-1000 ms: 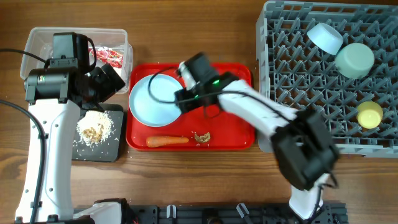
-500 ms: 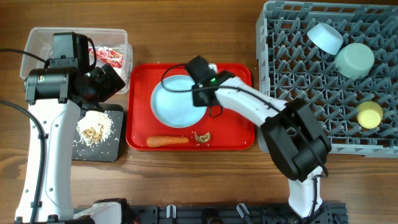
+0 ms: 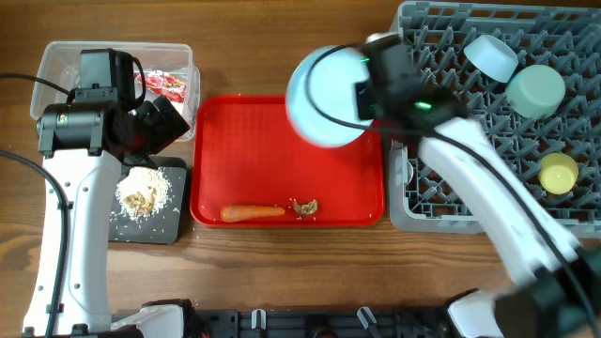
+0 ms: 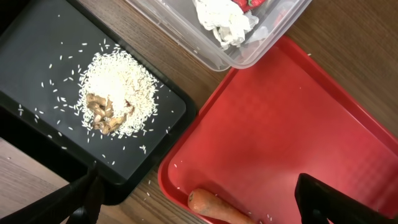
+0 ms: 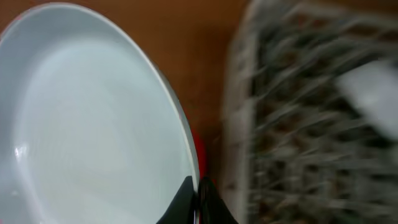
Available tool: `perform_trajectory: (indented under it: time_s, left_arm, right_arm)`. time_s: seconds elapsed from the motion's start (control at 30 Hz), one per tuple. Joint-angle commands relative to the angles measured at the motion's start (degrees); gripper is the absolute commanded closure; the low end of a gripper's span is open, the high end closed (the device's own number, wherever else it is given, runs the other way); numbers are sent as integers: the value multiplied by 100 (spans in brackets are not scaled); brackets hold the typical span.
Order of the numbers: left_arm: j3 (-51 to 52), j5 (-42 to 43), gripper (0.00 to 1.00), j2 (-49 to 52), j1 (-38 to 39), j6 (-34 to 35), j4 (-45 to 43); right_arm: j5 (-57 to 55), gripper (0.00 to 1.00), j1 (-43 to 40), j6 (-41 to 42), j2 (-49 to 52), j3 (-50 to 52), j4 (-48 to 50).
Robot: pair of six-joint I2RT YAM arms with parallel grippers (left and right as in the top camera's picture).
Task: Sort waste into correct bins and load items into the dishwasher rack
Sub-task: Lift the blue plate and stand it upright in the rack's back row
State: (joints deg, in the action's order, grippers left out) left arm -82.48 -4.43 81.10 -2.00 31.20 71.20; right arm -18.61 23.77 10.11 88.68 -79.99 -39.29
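Note:
My right gripper (image 3: 364,94) (image 5: 196,194) is shut on the rim of the light blue plate (image 3: 324,96) (image 5: 93,124). It holds the plate in the air over the red tray's far right corner, beside the left edge of the grey dishwasher rack (image 3: 441,141). My left gripper (image 3: 155,125) (image 4: 198,204) hangs open between the clear tub (image 3: 56,66) and the black tray (image 3: 174,225), holding nothing. An orange carrot (image 3: 253,212) (image 4: 217,208) and a food scrap (image 3: 304,206) lie on the red tray.
The red tray (image 3: 282,150) sits mid-table. In the rack are a blue bowl (image 3: 491,56), a pale green saucer (image 3: 535,90) and a yellow-green cup (image 3: 558,173). The tub holds a red wrapper (image 3: 164,84) and a tissue (image 4: 225,22). Rice (image 3: 143,193) lies on the black tray.
My right gripper closed on the plate's rim and lifted the plate off the red tray, up and to the right toward the rack. The left arm has not moved.

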Motion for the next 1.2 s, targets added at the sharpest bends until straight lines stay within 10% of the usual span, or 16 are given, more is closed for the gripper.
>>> perform_trajectory:
  time_s: [0.0,0.2,0.97,1.0,1.1,1.17]
  left_arm:
    - [-24,50,0,33,-42,76,2]
    - [-24,52,0,33,-42,76,2]
    - [-24,52,0,33,-42,79,42]
    - [-24,50,0,33,-42,79,42]
    - [-24,50,0,33,-42,79,39]
    - [-24,50,0,33,-42,79,37]
  right_arm:
    - [-1812,96,-337,-885,-612,9,190]
    - [-3880,96,-848,-1132,-625,13,442]
    - [-2433,95,-1591,-1547,1270,13,1139]
    - [-2435,92,-1591,-1552,1270,13,1119]
    - [-2433,42,-1576,-1547,1167,11,911]
    - [-2415,32,-1569,-1436,992,11,664]
